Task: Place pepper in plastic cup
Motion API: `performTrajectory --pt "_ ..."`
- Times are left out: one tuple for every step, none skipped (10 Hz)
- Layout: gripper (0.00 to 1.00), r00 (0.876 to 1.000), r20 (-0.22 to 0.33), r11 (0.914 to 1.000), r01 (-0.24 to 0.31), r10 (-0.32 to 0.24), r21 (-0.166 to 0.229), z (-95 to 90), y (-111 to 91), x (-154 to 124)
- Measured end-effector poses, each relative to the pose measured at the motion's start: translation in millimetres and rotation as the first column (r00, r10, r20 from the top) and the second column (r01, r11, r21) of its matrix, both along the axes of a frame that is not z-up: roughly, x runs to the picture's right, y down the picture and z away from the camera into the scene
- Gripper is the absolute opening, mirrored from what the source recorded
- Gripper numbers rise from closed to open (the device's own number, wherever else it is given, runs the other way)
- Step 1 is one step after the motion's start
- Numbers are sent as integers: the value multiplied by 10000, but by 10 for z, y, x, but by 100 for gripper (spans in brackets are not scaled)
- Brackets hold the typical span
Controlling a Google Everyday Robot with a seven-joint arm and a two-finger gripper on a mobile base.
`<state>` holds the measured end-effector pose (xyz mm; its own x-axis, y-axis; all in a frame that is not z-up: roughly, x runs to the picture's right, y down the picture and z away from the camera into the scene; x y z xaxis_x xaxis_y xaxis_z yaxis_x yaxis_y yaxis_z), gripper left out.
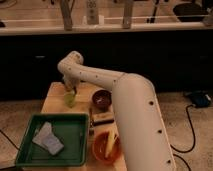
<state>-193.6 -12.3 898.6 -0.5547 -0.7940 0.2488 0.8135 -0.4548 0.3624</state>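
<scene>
Camera view shows the white robot arm [127, 105] reaching over the light wooden counter [52, 97] from the right side. Its end effector [70, 89] hangs directly above the small lime yellow-green plastic cup [69, 99], which stands upright near the back of the counter; if its fingers are spread or pressed together, I cannot tell. The pepper I cannot make out. To the right of the cup stands a dark maroon bowl [102, 99]. Nearer to the front lies a green rectangular tray [75, 140] with a pale crumpled cloth [48, 140] in it, and beside it an orange bowl [102, 147] holding something yellow.
</scene>
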Motion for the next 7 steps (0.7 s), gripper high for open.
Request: performTrajectory --pt "1 9999 -94 9999 -126 126 -11 -47 9 -6" --pt "1 9995 -216 9997 -237 236 -56 -101 33 -21" --pt "1 9990 -325 9994 -323 319 -115 -143 61 -40" --pt "1 9980 -472 9989 -424 415 -179 -178 87 -47" --pt "1 9967 -632 9982 -528 509 -281 -208 126 -61" --pt "1 9955 -747 9973 -608 576 -412 -239 164 -83" --pt "1 9952 -786 9965 -632 588 -547 -259 198 -103"
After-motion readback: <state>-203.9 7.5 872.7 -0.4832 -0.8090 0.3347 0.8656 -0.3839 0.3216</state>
